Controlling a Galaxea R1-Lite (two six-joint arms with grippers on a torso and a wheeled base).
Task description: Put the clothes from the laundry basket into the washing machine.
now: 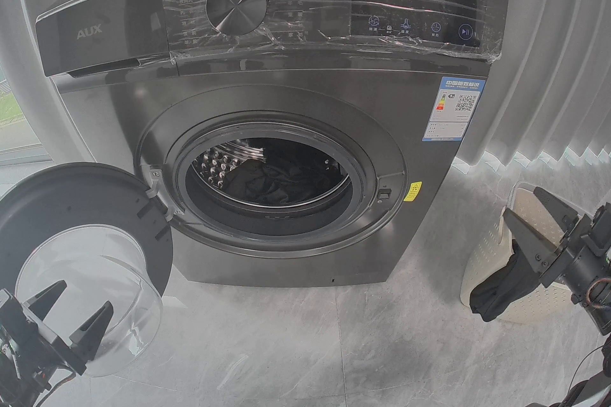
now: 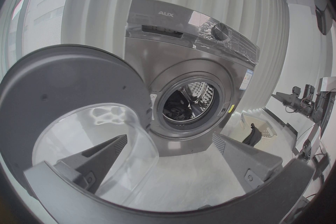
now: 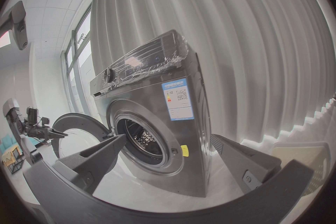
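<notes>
The left gripper (image 1: 79, 300) is hanging low at the near left, with its two fingers spread wide and nothing between them. It is sitting just in front of the open door (image 1: 76, 205) of the washing machine (image 1: 286, 84), near the clear glass bowl (image 1: 83, 294) of that door. From the left wrist view, the same gripper (image 2: 169, 137) is pointing toward the machine (image 2: 196, 70), and the door (image 2: 70, 77) is standing beside one finger.

The right gripper (image 1: 522, 201) is staying at the near right, above the laundry basket (image 1: 490, 255). Its fingers are also spread wide and are holding nothing. I cannot tell if the lower finger is touching the cloth under it. In the right wrist view this gripper (image 3: 169, 137) is looking at the machine (image 3: 157, 112) from the side, and the basket (image 3: 308, 161) is showing near it.

The white basket is standing on the grey tiled floor (image 1: 318, 338), to the right of the machine and apart from it. A dark garment (image 1: 503, 290) is hanging over its near rim. More dark clothes (image 1: 273, 179) are lying inside the drum, behind the round opening.

The door is swinging out fully to the left. Clear plastic film is covering the control panel around the round knob (image 1: 236, 6). A pale pleated curtain (image 1: 560, 46) is hanging behind the machine.
</notes>
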